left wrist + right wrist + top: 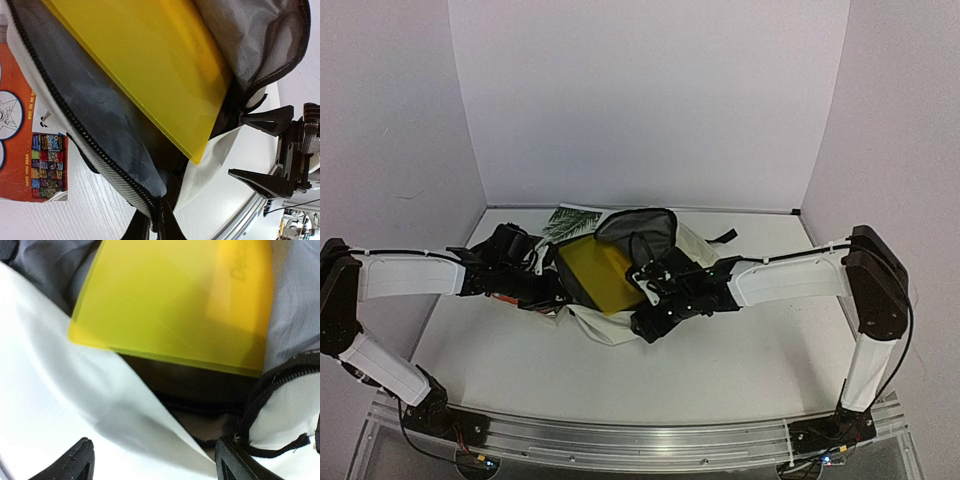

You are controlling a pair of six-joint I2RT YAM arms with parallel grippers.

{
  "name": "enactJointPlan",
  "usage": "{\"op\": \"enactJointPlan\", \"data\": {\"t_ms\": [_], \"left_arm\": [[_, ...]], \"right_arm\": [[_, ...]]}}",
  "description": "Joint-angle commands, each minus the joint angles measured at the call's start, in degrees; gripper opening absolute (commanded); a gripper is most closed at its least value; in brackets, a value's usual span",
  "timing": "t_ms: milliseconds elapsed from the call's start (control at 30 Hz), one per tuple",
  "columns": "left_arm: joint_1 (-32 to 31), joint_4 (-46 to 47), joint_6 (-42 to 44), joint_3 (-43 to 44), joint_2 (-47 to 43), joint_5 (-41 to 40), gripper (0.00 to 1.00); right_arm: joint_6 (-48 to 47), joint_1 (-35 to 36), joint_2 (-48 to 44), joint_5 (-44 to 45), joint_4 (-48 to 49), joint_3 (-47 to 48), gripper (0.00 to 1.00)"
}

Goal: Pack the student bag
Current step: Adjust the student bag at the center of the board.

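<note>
The bag (pixel 605 325) lies open in the middle of the table (pixel 750 360). A yellow folder (pixel 602 272) slants out of its grey lining, partly inside. The left gripper (pixel 155 222) is pinched tight on the bag's zipper rim (only the finger roots show, at the bottom of its wrist view). The right gripper (pixel 237 145) stands wide apart and holds nothing, its tips just beside the bag's white side, near the yellow folder's corner. An orange book (pixel 30 135) lies flat beside the bag.

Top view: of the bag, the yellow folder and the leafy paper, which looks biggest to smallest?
1. bag
2. yellow folder
3. leafy paper, though it is mostly hidden behind the bag, so its place is unsure.
</note>
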Motion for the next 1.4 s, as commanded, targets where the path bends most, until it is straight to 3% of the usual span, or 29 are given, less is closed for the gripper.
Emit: {"op": "enactJointPlan", "data": {"t_ms": [0,100,167,233,367,567,767,1000,1167,1367], "left_arm": [[0.2,-0.1,2.1,1.6,-3.3,3.8,0.13],[0.2,-1.5,4.6,2.2,-5.0,5.4,0.23],[0.2,-3.0,7.3,3.4,-7.7,5.5,0.45],[0.2,-4.5,7.7,4.6,-8.8,4.2,0.56],[0.1,-11.9,4.9,9.8,-6.8,-2.2,0.71],[-0.7,-16.6,0.1,13.4,-1.4,-1.8,0.76],[-4.5,-10.2,3.2,13.6,3.0,4.8,0.79],[-5.1,-10.3,10.0,17.8,10.1,6.6,0.8],[-5.3,-15.8,12.8,22.7,16.6,3.3,0.8],[-5.9,-19.1,14.0,23.8,18.2,-0.2,0.8]], "right_arm": [[1.0,0.4,-5.8,-5.8,-2.9,-1.4,0.82],[1.0,0.4,-7.8,-6.6,-2.8,-1.1,0.83],[1.1,0.4,-9.0,-7.7,-2.8,0.2,0.86],[1.3,0.2,-8.7,-8.3,-2.8,1.2,0.87],[1.4,-0.4,-5.7,-8.6,-2.9,4.7,0.87],[-0.1,-0.5,0.6,-9.0,-6.2,10.7,0.83],[-2.0,-0.9,5.8,-11.1,-8.2,14.4,0.81],[-2.4,-1.2,4.0,-12.8,-8.1,12.4,0.81],[-1.8,-1.3,0.7,-13.2,-7.6,8.9,0.81],[-0.4,-1.3,-3.4,-12.7,-6.4,4.2,0.81]]}}
